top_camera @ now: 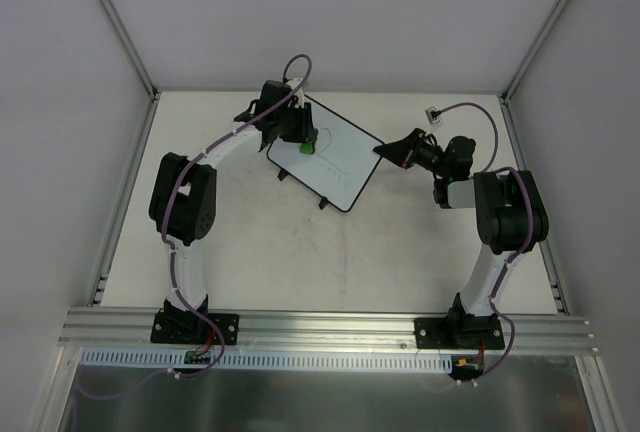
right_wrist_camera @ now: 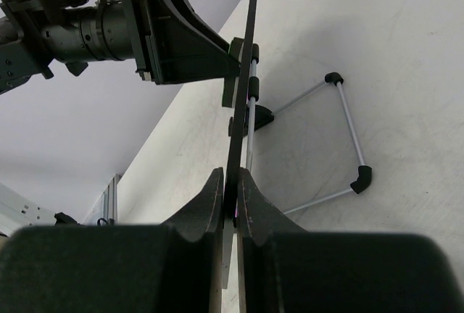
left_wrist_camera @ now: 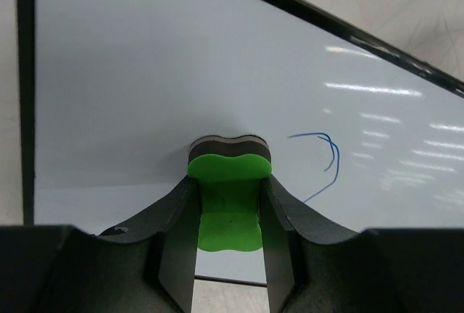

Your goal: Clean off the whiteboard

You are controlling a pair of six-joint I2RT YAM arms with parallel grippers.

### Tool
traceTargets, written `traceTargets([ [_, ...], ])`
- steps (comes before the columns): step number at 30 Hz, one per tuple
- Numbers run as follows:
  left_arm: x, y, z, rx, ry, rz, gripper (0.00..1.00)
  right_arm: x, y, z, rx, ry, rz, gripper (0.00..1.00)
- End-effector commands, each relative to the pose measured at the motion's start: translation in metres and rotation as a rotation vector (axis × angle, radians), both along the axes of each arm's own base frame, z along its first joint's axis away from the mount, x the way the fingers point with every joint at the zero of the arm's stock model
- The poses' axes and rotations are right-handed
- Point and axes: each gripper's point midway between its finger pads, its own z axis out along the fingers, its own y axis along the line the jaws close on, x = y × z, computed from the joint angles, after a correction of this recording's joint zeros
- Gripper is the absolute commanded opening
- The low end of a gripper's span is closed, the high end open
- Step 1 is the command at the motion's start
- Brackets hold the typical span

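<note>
The whiteboard [top_camera: 335,157] lies tilted at the table's far middle, white with a thin black frame. My left gripper [top_camera: 301,142] is shut on a green eraser block [left_wrist_camera: 228,182], whose dark felt presses on the board face [left_wrist_camera: 145,88]. Thin blue pen lines [left_wrist_camera: 326,155] remain just right of the eraser. My right gripper [top_camera: 385,151] is shut on the board's right edge [right_wrist_camera: 243,110], seen edge-on between its fingers [right_wrist_camera: 250,204]. The left arm's gripper [right_wrist_camera: 181,38] shows beyond the board in the right wrist view.
A wire stand with black feet [right_wrist_camera: 360,177] props the board from behind on the table [top_camera: 300,262]. A small white camera with a purple cable [top_camera: 434,110] sits on the right arm's wrist. White walls enclose the table on three sides.
</note>
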Motion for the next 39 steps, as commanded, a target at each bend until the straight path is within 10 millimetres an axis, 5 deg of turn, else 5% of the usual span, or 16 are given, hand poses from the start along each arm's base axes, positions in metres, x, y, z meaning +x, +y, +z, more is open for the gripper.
traceTargets([
  [1,-0.031,-0.025,-0.007,-0.027,0.048,-0.075,0.00,-0.029,0.020,0.053,-0.003,-0.337,0.155,0.00],
  [17,-0.089,0.007,-0.063,0.008,0.149,0.002,0.00,-0.031,0.020,0.054,-0.004,-0.341,0.154,0.00],
  [23,-0.078,0.002,-0.057,-0.004,0.115,-0.002,0.00,-0.030,0.020,0.056,-0.004,-0.345,0.153,0.00],
  [39,-0.002,-0.033,0.021,-0.107,-0.015,-0.054,0.00,-0.033,0.021,0.056,-0.003,-0.344,0.159,0.01],
])
